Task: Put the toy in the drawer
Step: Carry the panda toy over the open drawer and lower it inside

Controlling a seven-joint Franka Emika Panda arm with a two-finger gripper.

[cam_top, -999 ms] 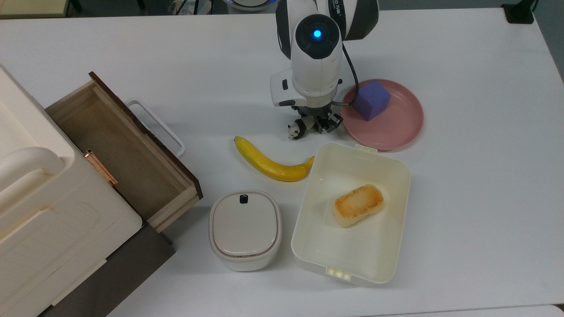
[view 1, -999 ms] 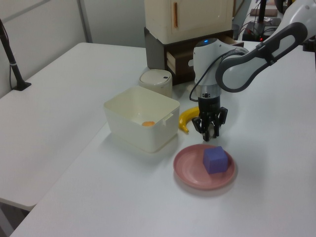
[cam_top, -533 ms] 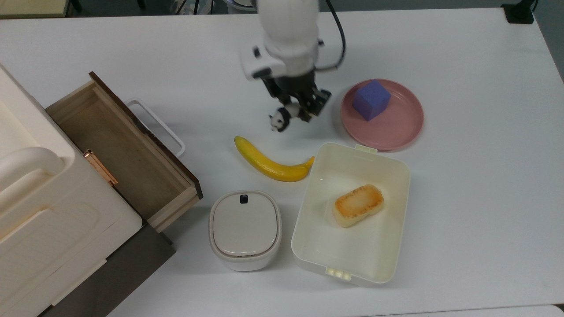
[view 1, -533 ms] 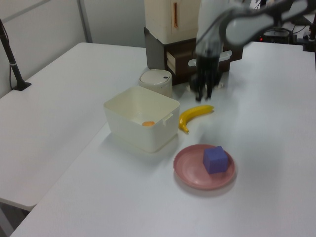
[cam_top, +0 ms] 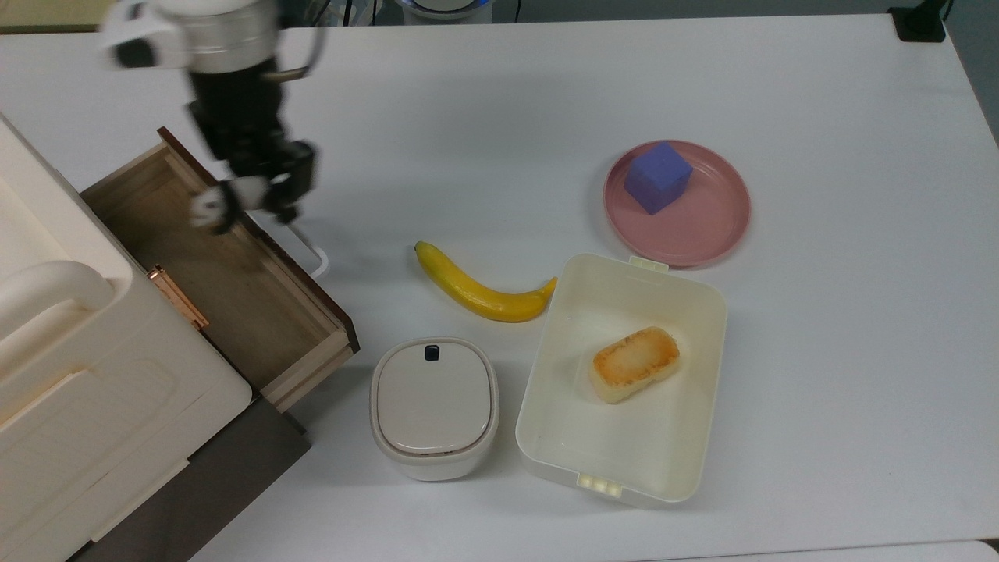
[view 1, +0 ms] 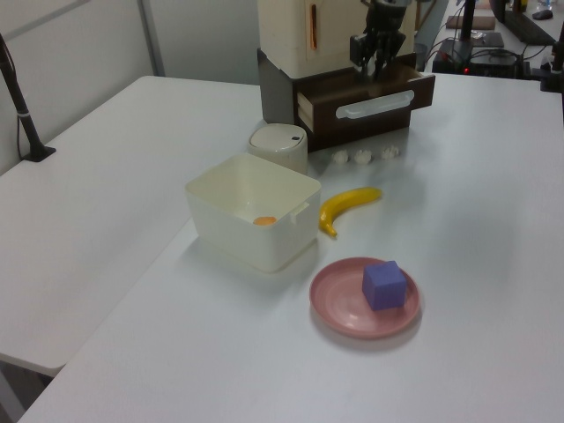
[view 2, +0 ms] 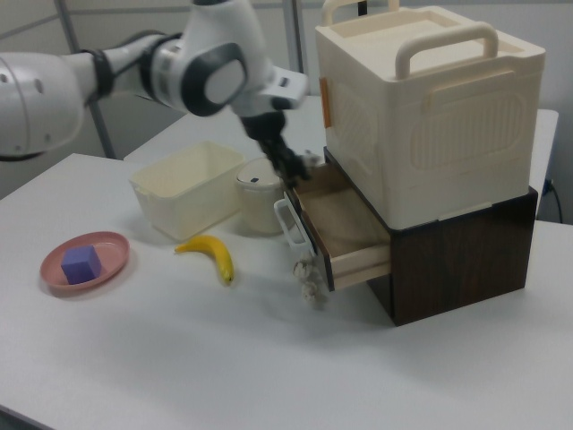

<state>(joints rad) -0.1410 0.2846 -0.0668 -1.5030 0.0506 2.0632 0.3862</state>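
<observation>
Right now the toy [cam_top: 209, 209] hangs in the air, clamped between the fingers of the gripper [cam_top: 254, 195], and juts out toward the top view's left. It sits over the dark front panel of the drawer [cam_top: 234, 297], at the far end of that panel as the top view shows it, its head already past the edge. The open wooden cavity lies just to the top view's lower left of the toy. Judging by this, a short carry that way would bring it over the middle before release. The white loop handle [cam_top: 290, 234] is just on the gripper's other side; the banana [cam_top: 480, 289] lies well apart.
</observation>
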